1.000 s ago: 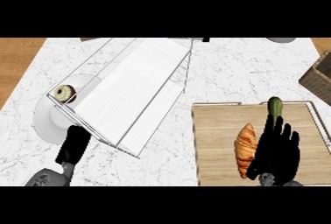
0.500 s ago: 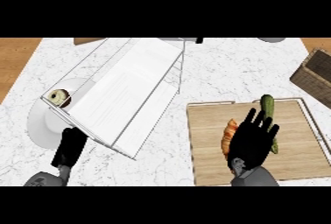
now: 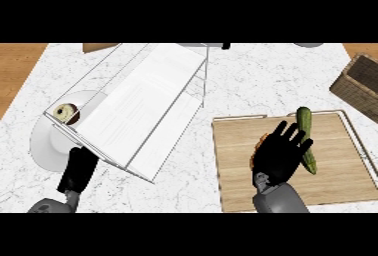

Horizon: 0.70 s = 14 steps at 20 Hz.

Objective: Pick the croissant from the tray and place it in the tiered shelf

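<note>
- Right hand (image 3: 282, 156): positioned over the wooden tray (image 3: 336, 185), fingers spread wide and straight, holding nothing.
- Croissant (image 3: 255, 156): lies on the tray directly beneath the right hand; only a thin orange sliver shows at the hand's left edge. Whether the palm touches it cannot be told.
- Cucumber (image 3: 306, 139): lies on the tray just beside the right hand, along its right edge, running past the fingertips.
- Tiered shelf (image 3: 151, 107): stands well apart from the right hand, to its left and beyond, on the marble counter (image 3: 251, 80).
- Left hand (image 3: 77, 170): rests near the shelf's closest corner, fingers straight, holding nothing; beyond its fingertips a white plate (image 3: 44, 145) carries a small round pastry (image 3: 66, 112).
- Step in hand, as judged: grasping the croissant.
- Procedure: centre the palm over the croissant's middle, then curl fingers and thumb across its narrow width.
- Caution: keep the fingers off the cucumber.
</note>
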Available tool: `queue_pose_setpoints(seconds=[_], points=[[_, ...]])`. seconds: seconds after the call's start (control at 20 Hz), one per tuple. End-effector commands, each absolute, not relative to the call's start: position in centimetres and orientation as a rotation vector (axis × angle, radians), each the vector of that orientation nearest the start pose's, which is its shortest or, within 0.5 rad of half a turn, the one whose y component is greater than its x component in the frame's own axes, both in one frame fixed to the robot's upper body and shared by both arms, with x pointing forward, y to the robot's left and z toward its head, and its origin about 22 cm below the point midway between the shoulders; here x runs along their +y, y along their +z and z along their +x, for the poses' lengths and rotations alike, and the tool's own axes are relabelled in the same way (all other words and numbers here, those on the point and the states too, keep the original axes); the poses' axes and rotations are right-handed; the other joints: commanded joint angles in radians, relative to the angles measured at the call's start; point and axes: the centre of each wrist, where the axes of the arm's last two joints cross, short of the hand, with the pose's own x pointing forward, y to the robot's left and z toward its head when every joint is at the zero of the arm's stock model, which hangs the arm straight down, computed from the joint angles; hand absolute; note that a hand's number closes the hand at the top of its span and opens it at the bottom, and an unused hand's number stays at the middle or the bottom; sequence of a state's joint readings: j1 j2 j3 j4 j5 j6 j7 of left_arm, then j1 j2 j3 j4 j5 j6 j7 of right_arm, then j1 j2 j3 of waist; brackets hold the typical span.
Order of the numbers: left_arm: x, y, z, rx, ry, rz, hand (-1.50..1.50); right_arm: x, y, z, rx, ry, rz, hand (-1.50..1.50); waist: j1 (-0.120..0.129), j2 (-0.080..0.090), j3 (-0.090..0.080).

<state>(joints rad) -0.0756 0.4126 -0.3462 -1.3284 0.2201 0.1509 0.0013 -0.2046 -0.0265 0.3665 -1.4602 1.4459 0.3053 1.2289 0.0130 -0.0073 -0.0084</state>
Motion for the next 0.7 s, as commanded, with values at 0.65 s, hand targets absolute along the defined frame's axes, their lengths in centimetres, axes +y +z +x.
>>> queue_pose_setpoints(seconds=[0.65], points=[[26.5,-3.8,24.2,-1.317,-0.273,0.127,0.00,-14.6,-1.1,27.7,-0.080,0.749,-1.525,-1.50,-0.009,0.010,0.008]])
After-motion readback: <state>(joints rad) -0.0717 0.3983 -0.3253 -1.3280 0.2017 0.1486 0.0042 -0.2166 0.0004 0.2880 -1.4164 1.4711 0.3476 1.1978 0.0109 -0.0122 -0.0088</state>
